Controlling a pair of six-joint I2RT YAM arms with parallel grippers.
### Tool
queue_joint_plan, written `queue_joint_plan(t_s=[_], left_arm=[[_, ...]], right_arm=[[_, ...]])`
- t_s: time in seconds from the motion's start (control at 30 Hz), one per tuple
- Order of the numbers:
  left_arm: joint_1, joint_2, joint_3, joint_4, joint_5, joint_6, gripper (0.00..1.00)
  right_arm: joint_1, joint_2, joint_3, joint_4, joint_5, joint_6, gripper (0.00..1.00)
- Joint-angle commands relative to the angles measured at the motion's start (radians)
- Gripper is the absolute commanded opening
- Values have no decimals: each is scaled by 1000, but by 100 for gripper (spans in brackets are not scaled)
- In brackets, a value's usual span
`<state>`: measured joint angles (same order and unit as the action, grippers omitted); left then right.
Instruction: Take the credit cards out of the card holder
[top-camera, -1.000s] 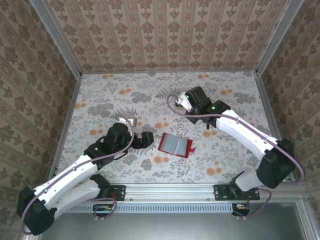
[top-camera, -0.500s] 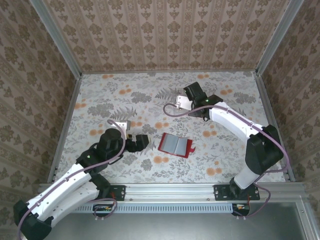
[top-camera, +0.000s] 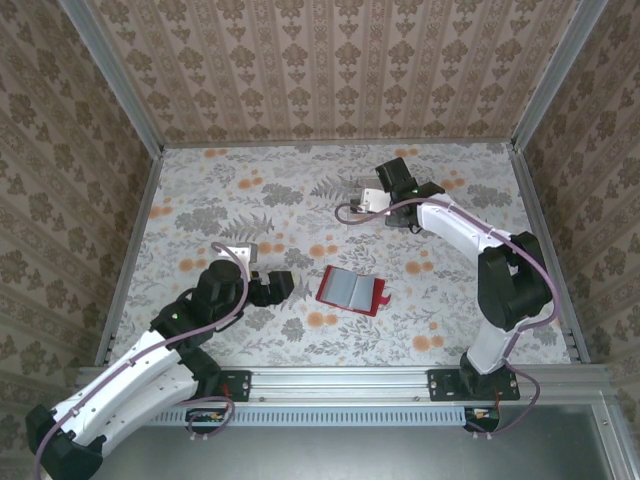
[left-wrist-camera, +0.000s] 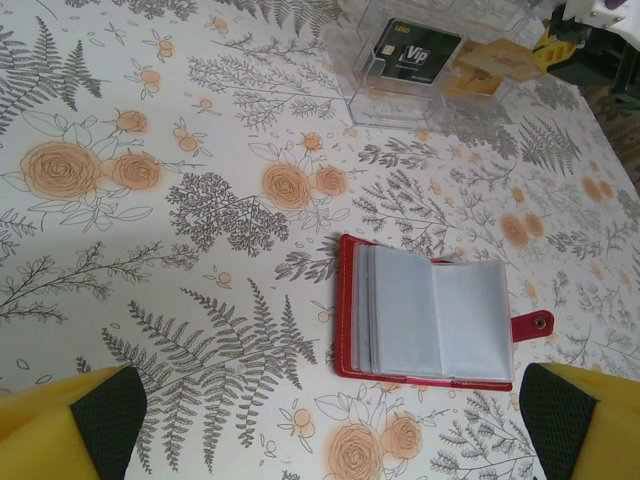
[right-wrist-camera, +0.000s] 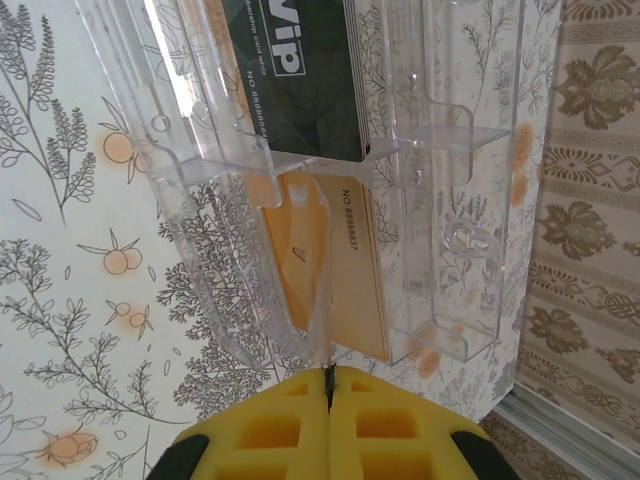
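Top external shows the flowered tabletop (top-camera: 200, 190), a clear tray (left-wrist-camera: 380, 100) toward its far edge, and the red card holder (top-camera: 352, 290) lying open mid-tabletop, nearer the near edge. A black card (right-wrist-camera: 300, 80) and a tan card (right-wrist-camera: 350, 270) sit in the tray. My left fingers (left-wrist-camera: 70, 425) are spread; my right fingers (right-wrist-camera: 270, 440) are pressed together beside the tray.

The card holder (left-wrist-camera: 425, 320) has a smooth red leather-like cover and translucent, slightly glossy plastic pockets (left-wrist-camera: 468, 318). The tabletop (left-wrist-camera: 200, 200) wears a smooth matt floral print. The tray (right-wrist-camera: 460, 240) is clear glossy plastic, holding a glossy black card (right-wrist-camera: 300, 70). The left end effector (left-wrist-camera: 325, 430) has matt yellow plastic fingers (left-wrist-camera: 40, 440) with dark textured pads (left-wrist-camera: 108, 412).
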<state>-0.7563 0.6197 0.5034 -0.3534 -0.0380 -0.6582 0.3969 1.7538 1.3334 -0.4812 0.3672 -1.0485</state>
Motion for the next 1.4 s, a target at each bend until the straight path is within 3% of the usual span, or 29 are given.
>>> queue_joint_plan(t_s=[0.0, 0.53, 0.93, 1.37], left_arm=[[10, -8, -12, -14, -23, 2, 100], [29, 15, -23, 7, 4, 3, 100], [31, 9, -28, -9, -5, 3, 100], [42, 14, -37, 3, 10, 1, 100]], right_arm=[[-7, 33, 44, 9, 3, -18, 0], [-42, -13, -32, 49, 14, -42, 0], [-42, 41, 8, 53, 8, -25, 0], [-28, 34, -22, 131, 50, -122, 0]])
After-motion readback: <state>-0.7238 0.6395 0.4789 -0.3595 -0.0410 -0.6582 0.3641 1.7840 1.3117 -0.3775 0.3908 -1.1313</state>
